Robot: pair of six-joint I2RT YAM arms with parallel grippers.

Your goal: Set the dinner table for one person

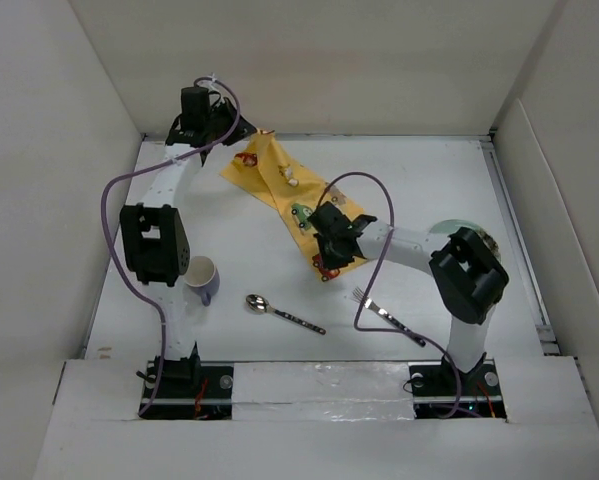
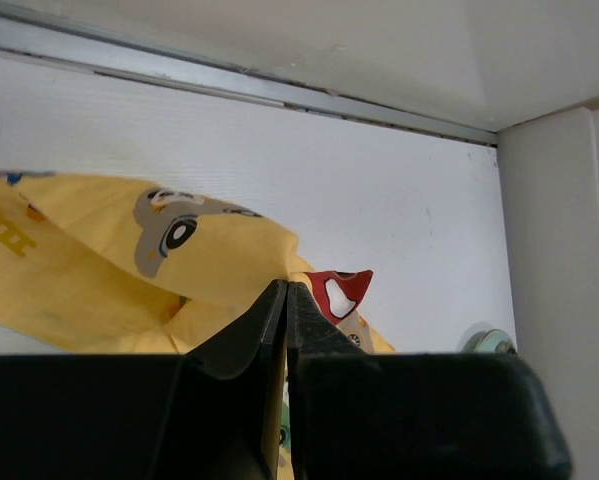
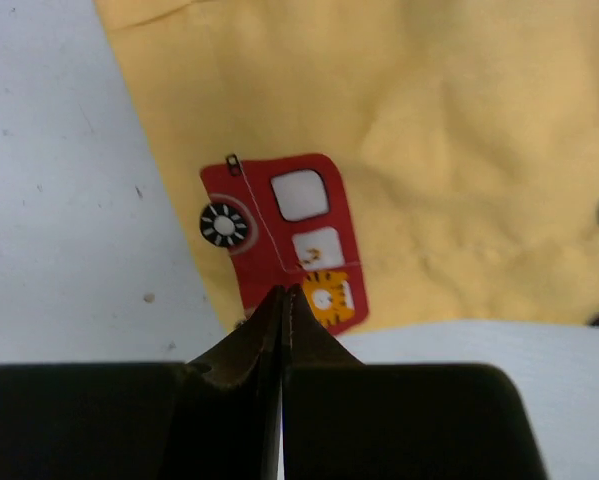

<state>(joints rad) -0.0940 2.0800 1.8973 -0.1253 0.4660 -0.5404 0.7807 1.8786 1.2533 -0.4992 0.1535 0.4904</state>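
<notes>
The yellow car-print cloth mat lies diagonally on the white dinner table, partly folded and narrow. My left gripper is shut on the mat's far corner near the back wall; in the left wrist view the cloth bunches around the closed tips. My right gripper is shut, empty, just over the mat's near edge, beside a red car print; the tips meet there. A spoon and a fork lie on the table near the front.
A white and lavender mug stands by the left arm. A pale green plate is partly hidden behind the right arm; its rim shows in the left wrist view. White walls enclose the table on three sides.
</notes>
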